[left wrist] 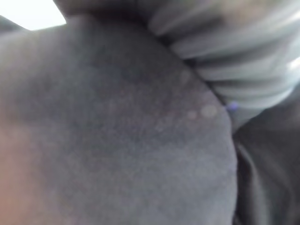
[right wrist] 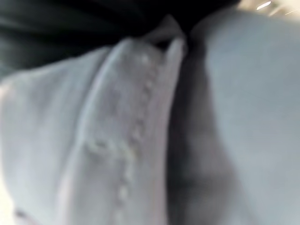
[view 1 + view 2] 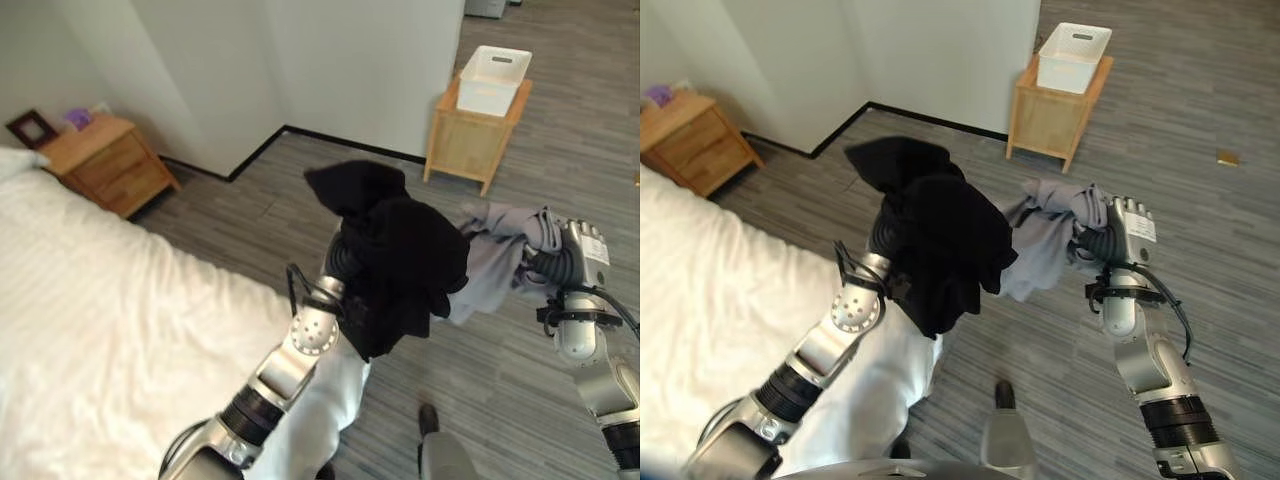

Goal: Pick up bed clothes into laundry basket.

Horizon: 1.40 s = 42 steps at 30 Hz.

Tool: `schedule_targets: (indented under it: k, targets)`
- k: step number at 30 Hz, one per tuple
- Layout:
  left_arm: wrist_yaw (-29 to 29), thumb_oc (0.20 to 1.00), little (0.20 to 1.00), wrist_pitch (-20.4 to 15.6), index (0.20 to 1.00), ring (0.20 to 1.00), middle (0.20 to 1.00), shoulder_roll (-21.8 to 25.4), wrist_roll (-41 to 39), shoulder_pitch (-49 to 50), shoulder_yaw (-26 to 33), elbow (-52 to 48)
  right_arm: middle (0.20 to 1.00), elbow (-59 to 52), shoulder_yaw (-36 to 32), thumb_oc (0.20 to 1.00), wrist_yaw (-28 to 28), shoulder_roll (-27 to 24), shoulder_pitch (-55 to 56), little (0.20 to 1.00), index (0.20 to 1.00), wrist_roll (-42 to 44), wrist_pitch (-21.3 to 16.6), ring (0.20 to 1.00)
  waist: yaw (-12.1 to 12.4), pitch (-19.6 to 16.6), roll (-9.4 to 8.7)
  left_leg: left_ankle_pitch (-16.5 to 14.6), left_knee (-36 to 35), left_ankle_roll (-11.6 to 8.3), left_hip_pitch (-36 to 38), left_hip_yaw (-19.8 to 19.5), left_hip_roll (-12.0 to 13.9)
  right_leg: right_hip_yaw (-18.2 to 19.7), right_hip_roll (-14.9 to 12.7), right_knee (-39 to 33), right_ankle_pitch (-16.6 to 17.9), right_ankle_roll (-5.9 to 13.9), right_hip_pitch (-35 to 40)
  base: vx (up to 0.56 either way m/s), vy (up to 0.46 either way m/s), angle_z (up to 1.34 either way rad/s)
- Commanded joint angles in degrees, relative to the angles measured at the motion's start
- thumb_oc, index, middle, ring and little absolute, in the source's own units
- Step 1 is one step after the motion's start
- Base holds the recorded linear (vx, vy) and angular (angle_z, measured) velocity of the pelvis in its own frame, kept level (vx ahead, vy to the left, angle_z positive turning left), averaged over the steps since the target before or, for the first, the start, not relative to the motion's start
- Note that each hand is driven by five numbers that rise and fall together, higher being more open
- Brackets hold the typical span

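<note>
A black garment (image 3: 395,260) is bunched over my left hand (image 3: 343,258), which is raised above the floor beside the bed; the cloth covers the hand past its dark wrist cover. Pressed close in the left wrist view is the same dark cloth (image 1: 117,140). My right hand (image 3: 580,250) is held up to the right, its fingers curled into a grey garment (image 3: 490,260) that hangs from it towards the black one. Stitched grey fabric (image 2: 117,140) lies against the right wrist view. A white laundry basket (image 3: 492,80) sits on a wooden stand at the far right.
The bed with its white sheet (image 3: 100,330) takes up the left side. A wooden nightstand (image 3: 105,165) with a picture frame stands by the wall at far left. The wooden stand (image 3: 470,140) is against the white wall. Grey plank floor lies between.
</note>
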Motion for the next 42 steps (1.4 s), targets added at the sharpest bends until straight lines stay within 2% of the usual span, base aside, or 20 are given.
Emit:
schedule_targets:
  k: [1,2,4,5,7,9,12,15,17,20,23,24,26,29,33,34,36,38,40,42]
  targets:
    - [-0.5,0.307,0.307,-3.7,0.307,0.307,0.307,0.0,-1.2,-3.7,1.9,-1.8,0.2,-4.7,-0.3,0.2,-3.0,-0.3,-3.5,0.2,0.2,-0.2,-2.3,0.2,1.5,-1.7,-4.33,-2.4,-3.9,2.58,5.5,-0.2,-6.7,-8.7,2.3,-13.3,1.4,1.27,7.9,0.22,-0.114,-0.12]
    - [-0.5,0.307,0.307,-3.7,0.307,0.307,0.307,0.0,-1.2,-3.7,1.9,-1.8,0.2,-4.7,-0.3,0.2,-3.0,-0.2,-3.4,0.2,0.2,-0.2,-2.3,0.2,1.5,-1.6,-4.29,-2.5,-3.9,2.55,5.6,-0.2,-6.7,-8.7,2.4,-13.4,1.4,1.25,8.1,0.23,-0.13,-0.19]
    - [-1.1,0.31,0.31,-4.4,0.31,0.31,0.31,-0.5,-3.4,-2.7,1.1,-1.8,0.2,-3.6,0.4,0.2,-3.4,-0.6,-4.2,0.2,0.2,0.7,-3.0,0.2,1.7,-2.0,-3.84,1.8,9.3,-0.91,2.6,0.7,-3.8,-7.2,4.1,-13.1,-0.2,-0.8,11.4,0.37,-0.263,-0.21]
    - [-1.4,0.319,0.319,-4.3,0.319,0.319,0.319,-0.5,-5.0,-2.8,1.1,-1.6,0.2,-3.4,1.3,0.2,-3.3,-0.9,-5.0,0.2,0.2,1.8,-3.4,0.2,2.8,-1.1,-4.68,9.4,26.2,-3.47,-3.6,1.1,-1.2,-5.9,5.0,-15.2,-1.0,-3.04,15.0,0.33,-0.315,-0.03]
    - [-0.5,0.335,0.335,-3.7,0.335,0.335,0.335,-0.7,-5.6,-2.8,1.3,-1.7,0.2,-3.7,2.2,0.2,-3.8,-2.0,-6.3,0.2,0.2,1.9,-3.0,0.2,5.8,1.0,-7.24,13.2,45.6,-3.91,-13.0,-1.7,-6.1,-3.3,3.8,-17.1,-1.2,-4.63,18.9,0.33,-0.282,-0.11]
    - [0.5,0.341,0.341,-3.6,0.341,0.341,0.341,-0.6,-5.6,-3.0,1.1,-2.1,0.2,-3.8,3.4,0.2,-3.7,-3.2,-8.2,0.2,0.2,1.7,-2.5,0.2,8.5,2.6,-8.59,10.7,51.8,-2.49,-21.5,-1.8,-7.3,-0.5,3.3,-17.8,-2.2,-4.97,21.1,0.29,-0.128,-0.58]
    - [0.5,0.347,0.347,-3.9,0.347,0.347,0.347,-0.9,-6.5,-2.4,1.3,-2.3,0.2,-3.2,5.9,0.2,-2.8,-2.9,-10.8,0.2,0.2,2.7,-2.6,0.2,12.0,2.9,-7.91,8.8,41.7,-1.22,-25.9,-3.2,-5.5,3.9,3.5,-18.3,-4.8,-4.11,23.3,0.36,0.031,-1.42]
    - [-0.2,0.351,0.351,-4.0,0.351,0.351,0.351,-1.1,-6.7,0.5,2.2,-2.1,0.2,-2.8,7.4,0.2,-2.0,-2.6,-10.8,0.2,0.2,2.5,-3.1,0.2,14.7,1.5,-5.55,10.5,13.6,-0.12,-22.8,-6.5,-6.6,7.2,5.5,-18.3,-7.2,-2.76,24.6,0.49,0.061,-0.83]
    - [-0.7,0.347,0.347,-3.9,0.347,0.347,0.347,-1.1,-6.4,1.3,1.7,-1.7,0.2,-2.2,8.1,0.2,-1.4,-2.6,-11.0,0.2,0.2,2.4,-3.2,0.2,15.1,1.0,-4.63,15.2,4.6,-0.44,-23.8,-3.4,-5.7,7.5,6.8,-18.3,-10.2,-2.96,27.9,0.52,-0.02,-0.64]
    - [-0.9,0.341,0.341,-3.5,0.341,0.341,0.341,-1.8,-6.3,1.7,1.8,-1.0,0.2,-1.5,8.6,0.2,-0.6,-2.2,-12.5,0.2,0.2,2.1,-2.8,0.2,16.3,-0.8,-3.6,17.9,-0.5,0.65,-23.7,2.0,-6.0,7.9,7.1,-18.3,-12.0,-2.81,31.4,0.57,0.005,-0.09]
    - [-1.2,0.335,0.335,-3.2,0.335,0.335,0.335,-1.8,-6.6,2.6,1.6,-0.6,0.2,-0.7,9.1,0.2,-0.3,-1.1,-12.4,0.2,0.2,0.8,-2.2,0.2,17.6,-2.5,-4.56,17.4,-2.5,2.59,-20.7,2.0,-8.4,7.5,4.6,-16.0,-9.6,-1.41,33.0,0.42,0.021,-0.42]
    - [-1.2,0.322,0.322,-2.9,0.322,0.322,0.322,-1.5,-6.7,2.1,0.8,-0.5,0.2,-0.2,9.4,0.2,0.0,-1.0,-12.4,0.2,0.2,-0.3,-1.7,0.2,17.5,-2.6,-5.3,16.7,-3.1,4.11,-17.8,3.3,-9.1,6.8,2.2,-2.9,-3.2,3.73,28.7,0.56,-0.005,-0.75]
    - [-1.0,0.329,0.329,-2.7,0.329,0.329,0.329,-1.5,-6.0,1.1,0.3,-0.3,0.2,-0.4,9.2,0.2,0.3,-1.4,-12.8,0.2,0.2,-0.9,-1.5,0.2,15.1,-1.6,-3.91,15.3,-4.0,4.81,-14.1,1.8,-8.7,7.7,1.8,11.3,3.6,6.6,22.0,0.44,0.022,-0.15]
    - [0.1,0.297,0.297,-2.8,0.297,0.297,0.297,-1.8,-4.1,-1.7,-0.4,0.6,0.2,-0.1,8.4,0.2,0.4,-2.0,-13.2,0.2,0.2,-1.4,-1.3,0.2,10.5,0.1,-1.58,12.1,-4.0,4.87,-9.2,-0.5,-6.7,7.4,-0.4,19.7,2.0,5.35,13.0,0.41,-0.026,0.8]
    - [0.0,0.266,0.266,-2.9,0.266,0.266,0.266,-2.0,-2.7,-3.2,-0.5,0.8,0.2,0.0,4.7,0.2,0.0,-3.2,-9.4,0.2,0.2,0.2,-1.0,0.2,5.5,1.0,-1.85,7.3,-4.0,3.74,-4.3,-4.0,-6.9,7.7,1.5,10.0,-3.3,1.87,6.7,0.47,-0.195,0.81]
    - [0.0,0.238,0.238,-2.6,0.238,0.238,0.238,-2.0,-2.2,-3.4,-0.8,1.1,0.2,1.1,3.3,0.2,-0.6,-3.6,-7.5,0.2,0.2,1.2,-0.7,0.2,3.4,0.7,-2.99,5.1,-4.0,3.11,-2.0,-5.4,-7.5,7.9,3.8,-0.7,-3.1,1.17,4.9,0.45,-0.208,1.08]
    - [0.5,0.222,0.222,-2.5,0.222,0.222,0.222,-1.8,-2.2,-3.4,-0.4,1.6,0.2,3.0,3.2,0.2,-0.8,-4.0,-6.9,0.2,0.2,1.4,-0.1,0.2,2.6,0.5,-3.46,3.3,-4.0,2.59,0.2,-5.6,-7.4,4.5,3.3,-6.1,-0.4,1.53,4.1,0.45,-0.205,0.94]
    - [0.4,0.2,0.2,-2.4,0.2,0.2,0.2,-1.4,-2.6,-2.4,1.1,1.6,0.2,7.0,4.1,0.2,0.1,-4.2,-7.0,0.2,0.2,1.4,1.2,0.2,3.5,0.2,-3.71,0.5,-4.0,1.47,3.2,-3.7,-6.6,-7.5,0.5,-12.0,2.8,2.96,3.7,0.46,-0.257,1.1]
    - [-2.0,0.2,0.2,-2.4,0.2,0.2,0.2,-0.7,-4.1,0.1,2.7,0.5,0.2,15.3,6.2,0.2,4.4,-6.3,-6.5,0.2,0.2,0.4,3.8,0.2,6.2,-1.2,-5.61,-0.7,-3.5,0.33,7.2,-0.8,-5.9,-22.5,-2.0,-15.2,2.8,1.55,6.9,0.44,-0.345,0.0]
    - [-2.8,0.2,0.2,-2.8,0.2,0.2,0.2,-1.0,-5.0,0.5,2.2,-0.2,0.2,20.6,8.4,0.2,6.1,-8.2,-8.2,0.2,0.2,1.1,3.8,0.2,6.5,-2.0,-5.79,2.4,6.7,-2.79,7.2,0.9,-2.1,-21.1,1.5,-17.1,2.5,-0.61,11.3,0.4,-0.309,-1.31]
